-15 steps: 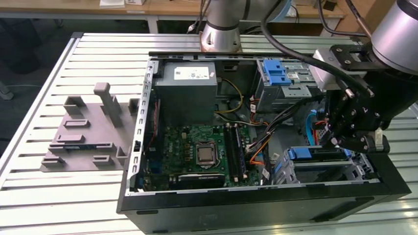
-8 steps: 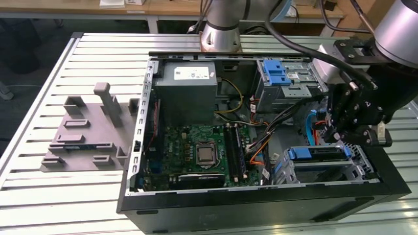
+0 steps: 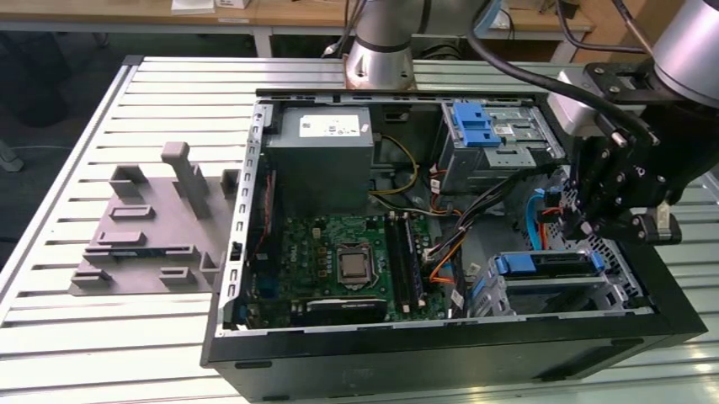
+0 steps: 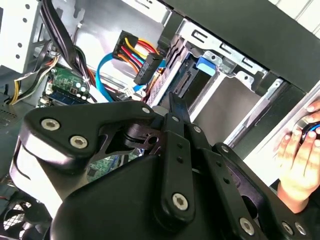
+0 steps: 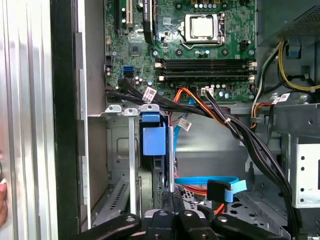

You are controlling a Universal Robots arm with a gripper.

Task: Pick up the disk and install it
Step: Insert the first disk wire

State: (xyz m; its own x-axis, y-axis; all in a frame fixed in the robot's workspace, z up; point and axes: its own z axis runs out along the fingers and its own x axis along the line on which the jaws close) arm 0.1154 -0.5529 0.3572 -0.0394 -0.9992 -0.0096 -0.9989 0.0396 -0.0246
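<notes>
Seating looks to be the step in hand: the disk (image 3: 537, 265) sits in the lower drive cage (image 3: 625, 290) at a corner of the open computer case (image 3: 450, 349). Its blue bracket (image 5: 153, 136) shows at the mouth of the slot between the cage's metal rails. By my judgement it is in, or very nearly so. The claw (image 4: 173, 110) hangs just above that cage, clenched, its tips drawn together with nothing I can make out between them. Whether it touches the disk I cannot tell. To do this well, I'd say any push should run straight along the rails, with the bracket kept square so it does not bind. It should also stay off the blue data cable (image 5: 210, 181) and its black plug (image 4: 149, 67), which lie loose right beside the cage. A person's hand (image 4: 299, 150) rests on a round black device on the table, a little way from the case wall, so slow, light motion seems wise. As for what holds what, the case carries the green motherboard (image 3: 348, 261) on its floor and a grey metal box (image 3: 326, 147) with a white sticker. It also carries an upper cage (image 3: 528, 135) bearing a ribbed blue latch (image 3: 481, 126), and bundles of black, orange and yellow wiring strung between them. Outside the case, on the slatted surface (image 3: 67, 337), stands a grey moulded fixture (image 3: 146, 223) with upright posts.
</notes>
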